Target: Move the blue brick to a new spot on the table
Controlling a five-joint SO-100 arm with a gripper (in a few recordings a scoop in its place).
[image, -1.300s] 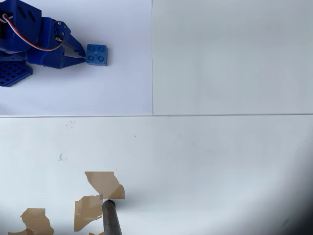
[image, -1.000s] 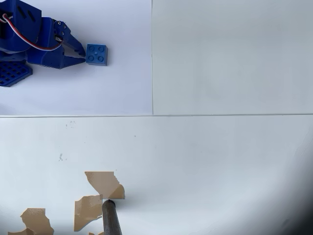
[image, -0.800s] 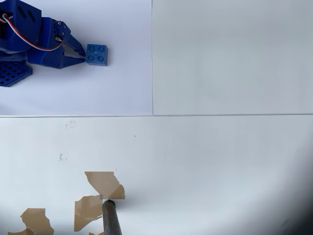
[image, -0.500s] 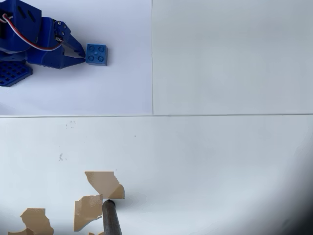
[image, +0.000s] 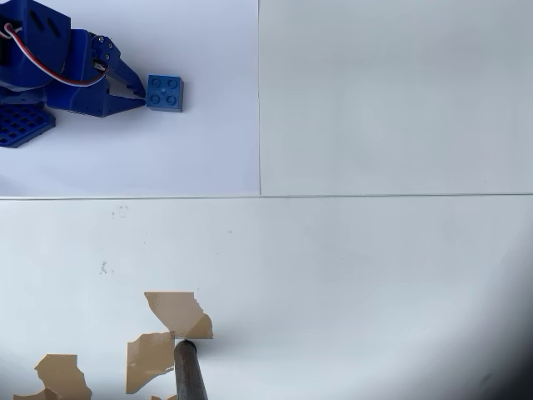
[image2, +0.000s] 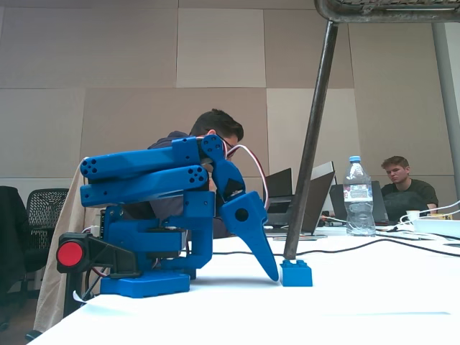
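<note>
The blue brick (image: 165, 92) is a small 2x2 studded piece lying on the white paper sheet (image: 191, 150) at the table's upper left in the overhead view. My dark blue arm folds low to its left. My gripper (image: 140, 96) points at the brick's left side with its jaws together, the tips right at the brick's edge and nothing held between them. In the fixed view the gripper (image2: 274, 277) slants down to the table, its tip just left of the brick (image2: 296, 273), which rests flat on the table (image2: 345, 302).
A blue perforated grid plate (image: 21, 125) lies by the arm's base. A dark metal pole (image: 190, 371) stands among torn tan tape patches (image: 176, 310) near the front edge and rises behind the brick (image2: 309, 144). A water bottle (image2: 357, 195), laptops and seated people are beyond.
</note>
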